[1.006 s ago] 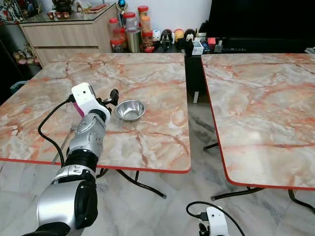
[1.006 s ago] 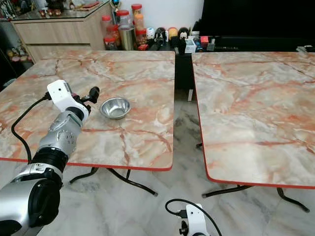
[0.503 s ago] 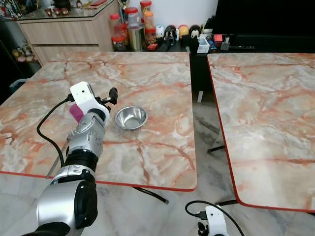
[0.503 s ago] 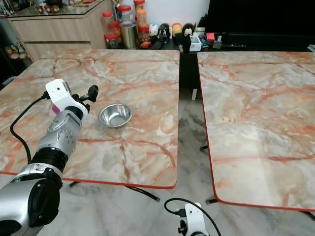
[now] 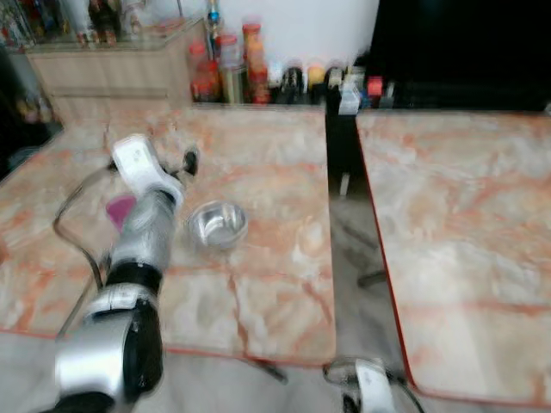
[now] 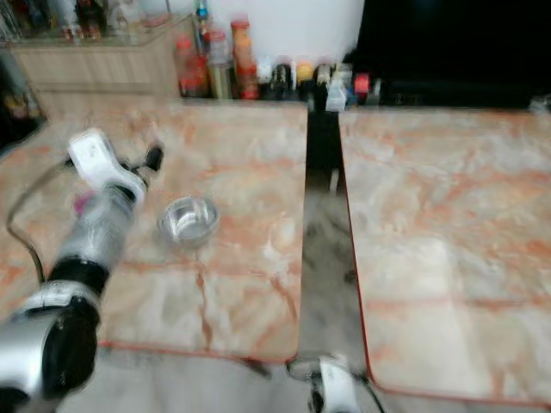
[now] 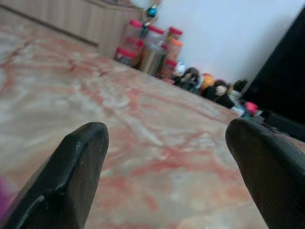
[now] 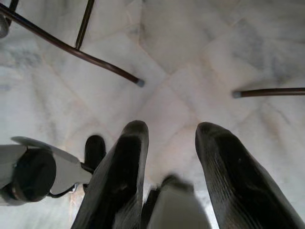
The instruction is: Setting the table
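Two marble-topped desks stand side by side, and we take the left desk (image 5: pixel 258 284) as the working surface. One steel bowl (image 5: pixel 218 225) sits on it, roughly at its middle, empty as far as the blur allows us to judge. A pink object (image 5: pixel 119 208) lies on the same desk at about 9 o'clock from the bowl, partly hidden by the arm; we cannot identify it.

We find the left end effector (image 5: pixel 191 160) raised above the desk at about 11 o'clock from the bowl, near it but not touching. In the left wrist view its fingers (image 7: pixel 66 181) stand well apart with only bare marble between them, so it is spread and carries nothing. The right end effector (image 8: pixel 169 157) hangs low over the floor between the desks, fingers parted with nothing between them.

Jars and small bottles (image 5: pixel 228 69) line the far edge beyond the desk, at 12 o'clock.

In our judgement, the step in hand is fetching the pink object to set it by the bowl. The next move calls for a steadier head view, then a reach for the pink object beside the arm.
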`<state>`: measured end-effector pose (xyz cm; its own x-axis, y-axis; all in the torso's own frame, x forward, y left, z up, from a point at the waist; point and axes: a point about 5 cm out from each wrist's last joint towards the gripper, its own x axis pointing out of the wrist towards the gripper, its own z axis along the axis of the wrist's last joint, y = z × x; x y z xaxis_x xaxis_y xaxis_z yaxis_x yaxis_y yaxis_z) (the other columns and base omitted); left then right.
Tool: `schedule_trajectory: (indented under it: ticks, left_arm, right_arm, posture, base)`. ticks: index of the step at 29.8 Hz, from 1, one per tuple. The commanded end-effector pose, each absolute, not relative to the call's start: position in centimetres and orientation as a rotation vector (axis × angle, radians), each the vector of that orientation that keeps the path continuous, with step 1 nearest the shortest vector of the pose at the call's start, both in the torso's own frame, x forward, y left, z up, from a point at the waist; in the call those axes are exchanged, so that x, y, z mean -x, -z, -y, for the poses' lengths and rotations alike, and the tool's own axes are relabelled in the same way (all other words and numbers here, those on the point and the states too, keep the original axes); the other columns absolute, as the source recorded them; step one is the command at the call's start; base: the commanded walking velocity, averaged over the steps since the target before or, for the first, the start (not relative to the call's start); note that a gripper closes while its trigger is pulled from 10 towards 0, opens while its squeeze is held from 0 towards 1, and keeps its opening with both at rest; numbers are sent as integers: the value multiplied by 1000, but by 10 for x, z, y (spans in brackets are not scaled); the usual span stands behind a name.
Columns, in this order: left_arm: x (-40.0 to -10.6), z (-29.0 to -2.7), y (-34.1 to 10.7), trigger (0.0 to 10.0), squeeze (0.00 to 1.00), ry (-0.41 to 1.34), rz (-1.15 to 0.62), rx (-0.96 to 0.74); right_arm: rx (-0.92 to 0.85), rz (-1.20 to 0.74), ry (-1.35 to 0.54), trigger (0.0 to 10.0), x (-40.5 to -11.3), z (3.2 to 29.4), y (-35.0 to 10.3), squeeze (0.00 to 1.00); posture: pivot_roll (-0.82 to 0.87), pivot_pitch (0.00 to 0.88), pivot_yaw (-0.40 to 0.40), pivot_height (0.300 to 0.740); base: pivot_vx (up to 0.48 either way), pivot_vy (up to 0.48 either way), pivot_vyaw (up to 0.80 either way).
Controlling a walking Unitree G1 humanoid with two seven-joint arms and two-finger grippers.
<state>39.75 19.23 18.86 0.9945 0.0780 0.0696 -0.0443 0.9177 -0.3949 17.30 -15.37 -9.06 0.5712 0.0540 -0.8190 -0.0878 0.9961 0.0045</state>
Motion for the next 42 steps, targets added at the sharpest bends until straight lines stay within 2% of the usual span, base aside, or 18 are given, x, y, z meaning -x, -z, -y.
schedule_trajectory:
  ticks: [1, 11, 14, 16, 30, 42]
  left_arm:
    - [-399, -183, -192, 10000, 0, -25, 81, 384]
    - [-393, -195, -185, 10000, 0, -87, 11, 516]
    - [-393, -193, -182, 10000, 0, -79, -27, 516]
    - [-393, -181, -175, 10000, 0, -18, -118, 584]
    - [-392, -165, -157, 10000, 0, 1, -360, 560]
    - [-387, -162, -138, 10000, 0, -31, -436, 596]
  right_arm:
    - [41, -962, -71, 10000, -172, 158, 91, 0]
    - [43, -982, -84, 10000, -163, 155, 95, 0]
    - [43, -989, -87, 10000, -159, 154, 96, 0]
    - [40, -995, -86, 10000, -155, 153, 98, 0]
    - [26, -1015, -55, 10000, -140, 158, 103, 0]
    - [5, -1032, -44, 10000, -124, 154, 107, 0]
  posture:
    - [9, 0, 44, 719]
    - [26, 19, 46, 719]
    - [26, 32, 53, 719]
    - [25, 48, 64, 719]
    - [3, 102, 105, 719]
    - [-7, 139, 126, 719]
  base:
    - [0, 0, 0]
    - [0, 0, 0]
    - [0, 0, 0]
    - [0, 0, 0]
    - [0, 0, 0]
    - [0, 0, 0]
